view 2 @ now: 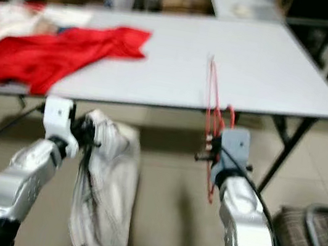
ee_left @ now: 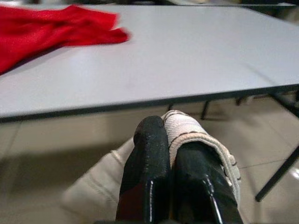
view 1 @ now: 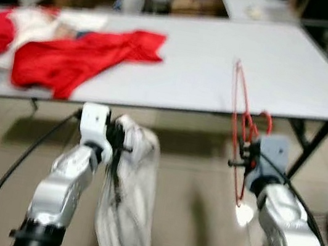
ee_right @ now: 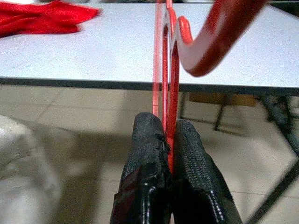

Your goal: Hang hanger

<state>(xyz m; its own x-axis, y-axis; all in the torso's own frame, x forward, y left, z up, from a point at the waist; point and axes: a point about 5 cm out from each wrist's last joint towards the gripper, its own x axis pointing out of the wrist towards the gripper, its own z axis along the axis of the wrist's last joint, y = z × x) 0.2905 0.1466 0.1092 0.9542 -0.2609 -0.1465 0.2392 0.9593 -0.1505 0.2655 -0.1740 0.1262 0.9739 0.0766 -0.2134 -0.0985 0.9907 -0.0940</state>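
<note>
While both arms are raised in front of the robot, a long grey folding table spans the scene beyond them, standing on black legs over a beige tiled floor. Toward its left end lies a crumpled red garment, with a white cloth bunched just behind it; the right half of the tabletop is bare. A second table and blurred clutter sit further back.

Below the table's near edge, the left gripper is clamped shut on a whitish garment with dark piping, which hangs down from the fingers in a long limp fold toward the floor. From the left wrist view the two black fingers press together with a ribbed, dark-edged hem of the fabric wrapped over one of them.

To the right, the right gripper pinches a red wire hanger, seen nearly edge-on (so its outline reads as a thin upright loop). The hanger rises above the fingers in front of the table edge and drops a little below them, its hook curling close to the wrist camera. Both black fingers there are closed tight on the red wire.
</note>
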